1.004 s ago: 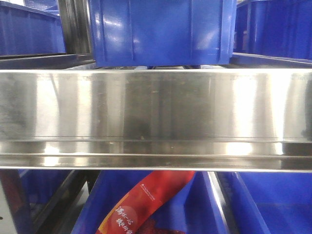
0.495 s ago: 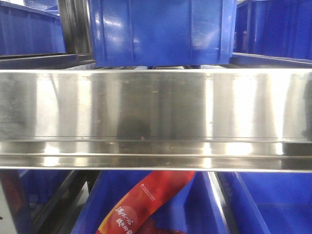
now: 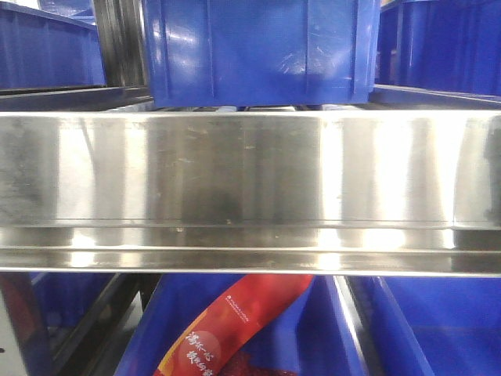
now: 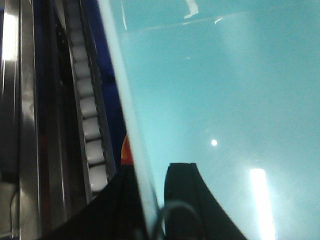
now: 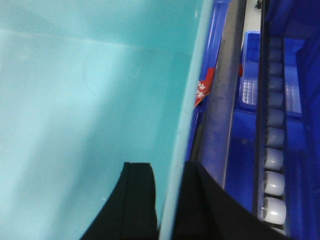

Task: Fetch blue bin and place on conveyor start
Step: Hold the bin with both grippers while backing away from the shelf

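Observation:
The blue bin is a light turquoise tub that fills most of both wrist views, in the left wrist view [image 4: 225, 100] and in the right wrist view [image 5: 85, 100]. My left gripper [image 4: 152, 172] is shut on the bin's side wall, with one black finger [image 4: 182, 200] inside and the other outside the rim. My right gripper [image 5: 167, 167] is shut on the opposite wall, with one finger [image 5: 137, 200] inside and one outside. The front view shows neither gripper nor the bin. The conveyor start is out of view.
A shiny stainless-steel shelf rail [image 3: 250, 188] spans the front view. Dark blue ribbed crates [image 3: 258, 47] stand above and below it, and the lower one holds a red packet [image 3: 235, 321]. Roller tracks run beside the bin on the left [image 4: 87, 130] and on the right [image 5: 274, 150].
Almost nothing has changed. Only the reflections on the steel rail have shifted slightly.

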